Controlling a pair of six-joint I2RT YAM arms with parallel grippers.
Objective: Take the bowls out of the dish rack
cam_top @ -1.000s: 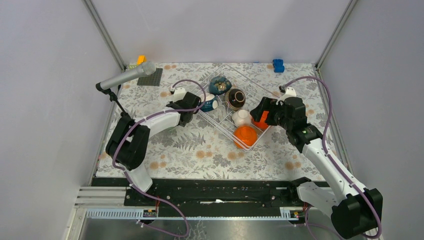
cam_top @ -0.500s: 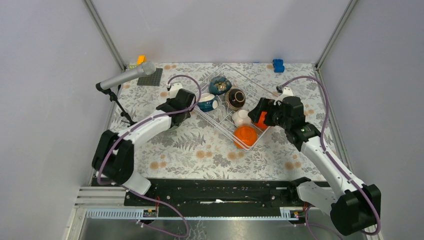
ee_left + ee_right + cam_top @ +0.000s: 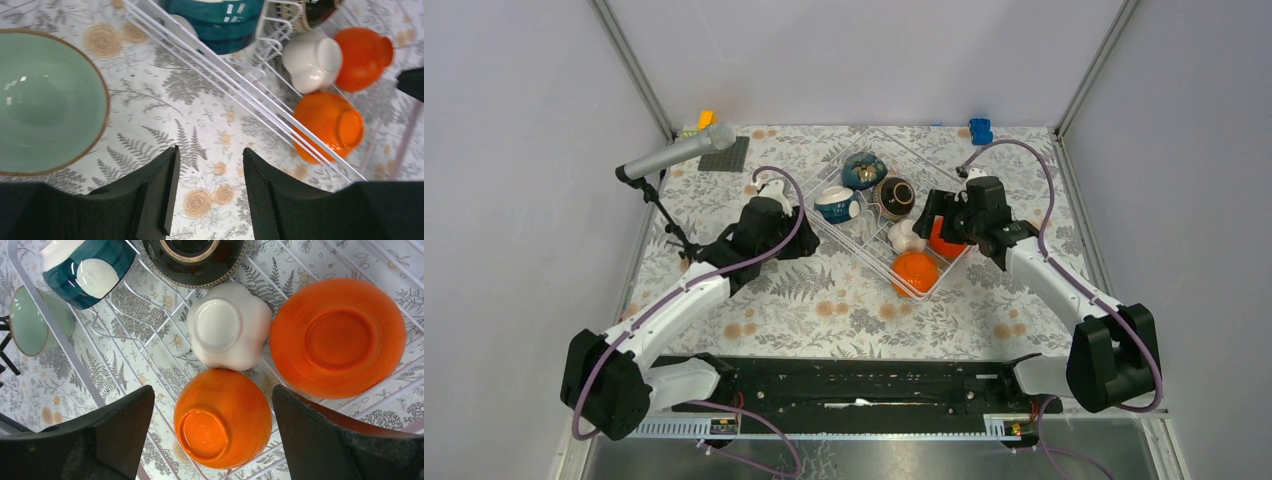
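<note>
Between the black fingers [image 3: 160,195] of the left hand [image 3: 209,157], which stand partway apart, only the fern-and-flower patterned surface [image 3: 824,300] shows; this hand holds nothing. Just to its left in the wrist view, a pale green bowl [image 3: 47,100] with a brown rim stands upright on the surface, outside the dish rack [image 3: 919,165]. The rack's white wires run slantwise just beyond the fingertips.

Across the rack, the right hand [image 3: 212,395] is spread wide and empty above the rack's near corner. A small orange bowl [image 3: 222,417] lies upside down below it, framed by the two fingers with a gap on each side. Touching that bowl is a white flower-shaped bowl [image 3: 230,325], also upside down, and beside it a wider orange bowl [image 3: 337,335], upside down too. Farther back in the rack sit a dark brown bowl [image 3: 192,257], a teal bowl [image 3: 87,272] tipped on its side, and a dark blue patterned bowl [image 3: 864,170]. A microphone [image 3: 674,155] on a stand rises at the far left.
</note>
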